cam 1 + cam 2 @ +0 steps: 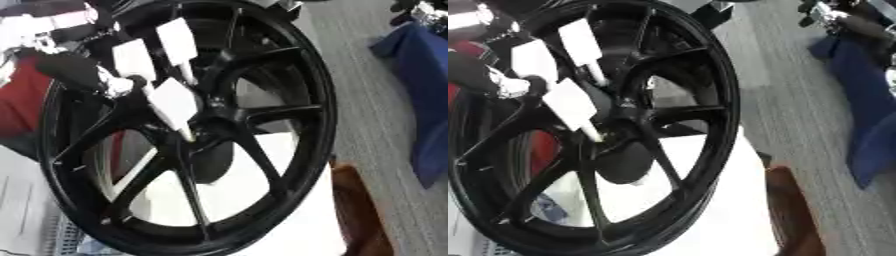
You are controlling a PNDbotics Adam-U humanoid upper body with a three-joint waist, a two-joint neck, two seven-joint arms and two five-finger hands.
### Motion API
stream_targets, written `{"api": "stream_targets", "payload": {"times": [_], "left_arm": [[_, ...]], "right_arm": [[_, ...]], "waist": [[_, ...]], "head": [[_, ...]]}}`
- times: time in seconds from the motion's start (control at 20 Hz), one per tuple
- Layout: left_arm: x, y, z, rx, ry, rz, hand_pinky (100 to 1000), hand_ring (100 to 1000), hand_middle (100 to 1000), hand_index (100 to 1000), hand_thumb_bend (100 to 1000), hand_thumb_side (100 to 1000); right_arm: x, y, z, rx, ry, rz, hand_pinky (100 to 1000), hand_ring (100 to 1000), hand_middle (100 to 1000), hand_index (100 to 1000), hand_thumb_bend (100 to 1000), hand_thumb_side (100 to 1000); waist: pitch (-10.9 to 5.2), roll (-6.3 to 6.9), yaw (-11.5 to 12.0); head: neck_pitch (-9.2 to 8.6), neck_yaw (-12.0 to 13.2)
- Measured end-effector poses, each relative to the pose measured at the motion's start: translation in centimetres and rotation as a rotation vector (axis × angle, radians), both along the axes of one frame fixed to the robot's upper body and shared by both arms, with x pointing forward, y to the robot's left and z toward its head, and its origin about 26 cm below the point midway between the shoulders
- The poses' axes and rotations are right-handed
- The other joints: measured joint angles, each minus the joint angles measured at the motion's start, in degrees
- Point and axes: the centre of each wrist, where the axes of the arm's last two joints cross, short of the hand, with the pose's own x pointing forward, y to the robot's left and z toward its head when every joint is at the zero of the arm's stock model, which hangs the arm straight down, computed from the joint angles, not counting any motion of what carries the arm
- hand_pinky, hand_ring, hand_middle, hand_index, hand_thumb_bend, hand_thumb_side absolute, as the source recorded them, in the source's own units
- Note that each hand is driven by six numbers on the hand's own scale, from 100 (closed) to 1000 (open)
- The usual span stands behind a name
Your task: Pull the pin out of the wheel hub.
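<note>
while the pin (186,134) cannot be made out for sure, a thin pale tip shows at the hub (206,131) where the lowest white block-headed peg ends, and that looks to be it, seated at the centre of the black wheel (289,60). the wheel stands tilted on its rim, spokes fanning out from the hub, filling most of both views.

the left hand (172,102) comes in from the upper left, its black and silver fingers at the leftmost of three white block-headed pegs in the wheel. the lowest one stands near the hub centre, and the pale tip is its own end. whether the hand closes on the leftmost peg i cannot tell; nothing shows a clear pinch. the right hand shows at the upper right edge of both views.

as a judgement, the task is at its start: the hand has reached the leftmost peg, the pin looks still in its hole, and the grip and the pull outward along the hub's axis are yet to come. what is left calls for gripping the peg by its white block head and drawing it straight, so that it does not bind.

no container shows. the wheel rests on a white surface (302,225), with a brown thing (354,210) just beside its lower right, grey floor (367,100) beyond, and blue cloth (420,75) at the far right. something red (22,100) lies behind the wheel at the left.
</note>
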Motion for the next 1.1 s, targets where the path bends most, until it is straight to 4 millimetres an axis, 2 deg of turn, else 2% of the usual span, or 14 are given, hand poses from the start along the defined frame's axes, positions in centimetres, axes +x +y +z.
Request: {"api": "stream_targets", "payload": {"times": [0.4, 0.95, 1.0, 1.05, 1.1], "left_arm": [[-1.4, 3.7, 2.4, -0.065, -0.093, 0.022, 702, 530, 325, 421, 248, 207], [-4.1, 10.8, 5.4, -0.238, -0.248, 0.165, 700, 522, 317, 414, 229, 198], [-4.2, 11.6, 5.5, -0.259, -0.26, 0.19, 699, 520, 317, 414, 100, 219], [-4.2, 12.6, 5.4, -0.28, -0.271, 0.223, 699, 519, 317, 415, 224, 197], [-4.2, 13.6, 5.3, -0.3, -0.28, 0.258, 698, 519, 318, 417, 222, 199]], "right_arm": [[0.0, 0.0, 0.1, 0.001, -0.004, 0.001, 954, 721, 706, 772, 100, 530], [-0.1, -0.2, 0.3, 0.01, -0.02, -0.005, 955, 722, 707, 773, 100, 523], [-0.1, -0.3, 0.3, 0.011, -0.021, -0.006, 955, 722, 707, 773, 100, 535], [-0.1, -0.3, 0.3, 0.013, -0.024, -0.007, 955, 722, 707, 773, 100, 520], [-0.1, -0.3, 0.4, 0.014, -0.028, -0.009, 955, 722, 707, 773, 100, 518]], "waist": [[-0.06, -0.03, 0.16], [-0.65, -0.97, 0.13], [-0.66, -1.1, 0.24], [-0.66, -1.24, 0.37], [-0.66, -1.34, 0.48]], "head": [[-0.73, 0.01], [0.35, -1.15], [0.38, -1.28], [0.4, -1.42], [0.46, -1.58]]}}
